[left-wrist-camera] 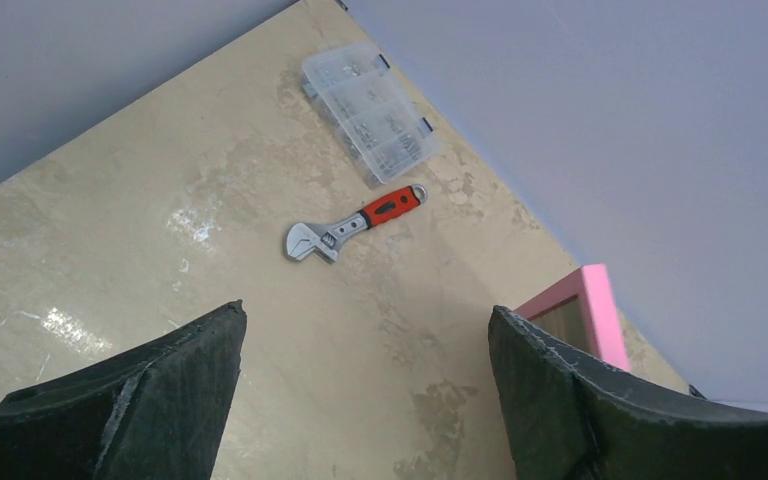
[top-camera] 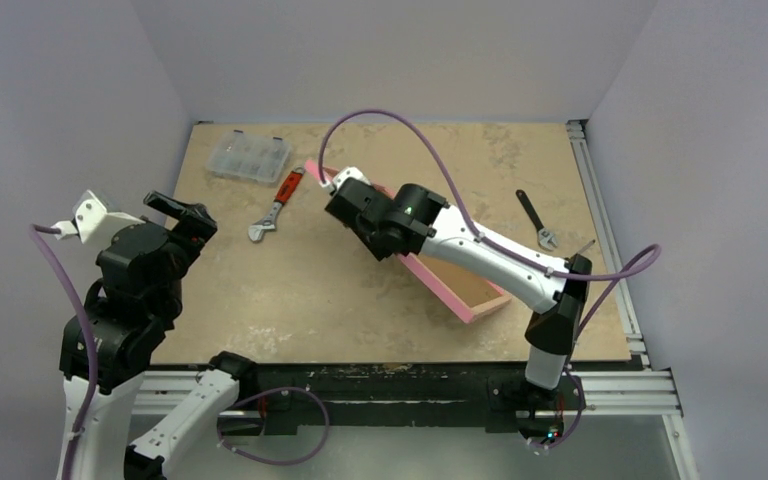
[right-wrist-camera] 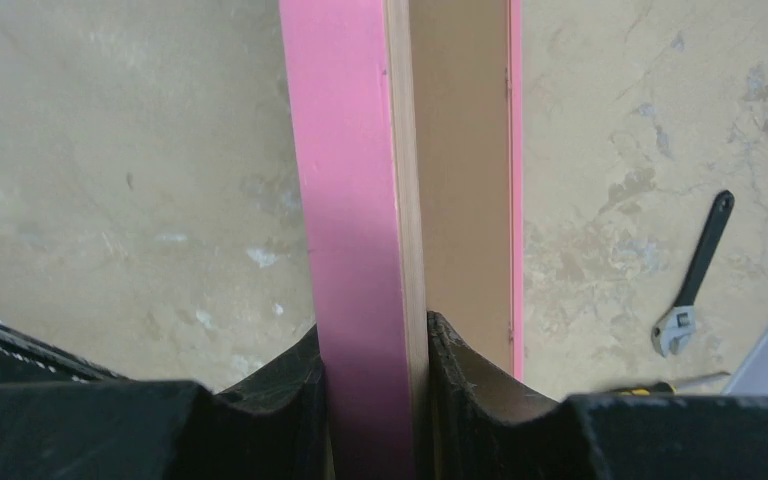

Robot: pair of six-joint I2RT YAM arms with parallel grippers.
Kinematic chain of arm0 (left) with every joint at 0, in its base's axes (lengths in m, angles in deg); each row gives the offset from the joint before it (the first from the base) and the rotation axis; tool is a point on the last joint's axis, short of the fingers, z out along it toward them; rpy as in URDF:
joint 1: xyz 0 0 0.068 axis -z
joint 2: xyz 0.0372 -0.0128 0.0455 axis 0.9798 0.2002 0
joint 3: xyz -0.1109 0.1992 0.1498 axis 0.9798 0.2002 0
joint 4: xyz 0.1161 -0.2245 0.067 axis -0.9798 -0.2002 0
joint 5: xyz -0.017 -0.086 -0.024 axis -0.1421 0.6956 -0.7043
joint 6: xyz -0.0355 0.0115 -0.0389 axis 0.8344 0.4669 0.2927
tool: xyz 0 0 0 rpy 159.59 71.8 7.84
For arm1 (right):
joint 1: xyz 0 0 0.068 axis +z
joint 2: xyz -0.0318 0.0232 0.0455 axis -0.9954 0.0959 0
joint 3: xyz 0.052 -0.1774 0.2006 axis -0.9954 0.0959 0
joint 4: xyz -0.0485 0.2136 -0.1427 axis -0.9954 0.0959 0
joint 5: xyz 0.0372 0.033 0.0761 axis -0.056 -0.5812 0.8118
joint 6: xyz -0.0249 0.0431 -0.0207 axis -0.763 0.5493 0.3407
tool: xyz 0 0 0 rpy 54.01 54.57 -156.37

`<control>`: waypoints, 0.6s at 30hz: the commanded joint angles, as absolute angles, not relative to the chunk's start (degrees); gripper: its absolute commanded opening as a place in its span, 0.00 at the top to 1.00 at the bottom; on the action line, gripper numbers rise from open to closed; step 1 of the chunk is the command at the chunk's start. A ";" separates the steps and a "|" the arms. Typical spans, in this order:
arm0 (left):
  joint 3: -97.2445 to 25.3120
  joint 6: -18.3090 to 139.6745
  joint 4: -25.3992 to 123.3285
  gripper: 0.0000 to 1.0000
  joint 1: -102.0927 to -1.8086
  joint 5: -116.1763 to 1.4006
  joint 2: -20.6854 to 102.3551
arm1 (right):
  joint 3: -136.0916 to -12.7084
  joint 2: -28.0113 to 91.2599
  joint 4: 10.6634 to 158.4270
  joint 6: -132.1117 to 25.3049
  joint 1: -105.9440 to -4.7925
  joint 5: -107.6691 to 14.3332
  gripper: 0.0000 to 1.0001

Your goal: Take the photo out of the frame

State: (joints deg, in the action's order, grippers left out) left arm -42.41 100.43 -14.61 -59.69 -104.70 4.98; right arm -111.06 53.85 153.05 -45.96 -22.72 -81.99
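The pink frame [top-camera: 457,285] is held tilted diagonally across the table's middle, its brown fibreboard back showing. My right gripper [top-camera: 342,192] is shut on the frame's long pink edge near its middle. In the right wrist view the gripper [right-wrist-camera: 372,340] pinches the pink rim and pale inner strip of the frame [right-wrist-camera: 350,180] between both fingers. My left gripper [top-camera: 185,212] is open and empty, raised over the table's left side, apart from the frame. In the left wrist view the gripper [left-wrist-camera: 365,315] is wide open, and a corner of the frame [left-wrist-camera: 600,310] shows to the right. The photo is hidden.
A clear plastic organiser box [top-camera: 249,155] sits at the back left. A red-handled adjustable wrench [top-camera: 277,205] lies between it and the frame. A black wrench [top-camera: 537,220] lies at the right. Grey walls close in on three sides.
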 commanded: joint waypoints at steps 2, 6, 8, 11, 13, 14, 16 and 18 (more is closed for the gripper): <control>-41.20 98.02 -13.69 0.12 -59.99 -105.99 5.55 | -117.34 51.61 141.61 -38.74 -32.84 -62.36 1.00; -40.33 97.28 -13.51 0.12 -59.99 -106.44 5.29 | -121.47 53.32 143.64 -39.44 -42.04 -53.96 1.00; -39.78 97.14 -13.29 0.12 -60.02 -106.19 5.09 | -121.09 53.38 142.86 -39.16 -45.58 -48.98 1.00; -39.22 97.37 -13.05 0.12 -60.01 -105.78 4.98 | -119.17 52.87 140.99 -37.67 -51.12 -42.69 1.00; -39.00 97.36 -12.95 0.12 -59.99 -105.57 4.94 | -116.56 51.72 138.71 -36.53 -54.71 -38.17 1.00; -38.88 97.38 -12.91 0.12 -59.99 -105.57 4.90 | -114.55 50.69 136.29 -35.34 -57.12 -34.97 1.00; -38.42 97.40 -12.47 0.12 -59.99 -105.29 4.89 | -109.07 49.30 131.95 -33.02 -62.39 -28.49 1.00; -37.80 97.41 -11.88 0.11 -60.04 -104.52 5.02 | -102.94 47.65 125.92 -29.76 -67.17 -21.94 1.00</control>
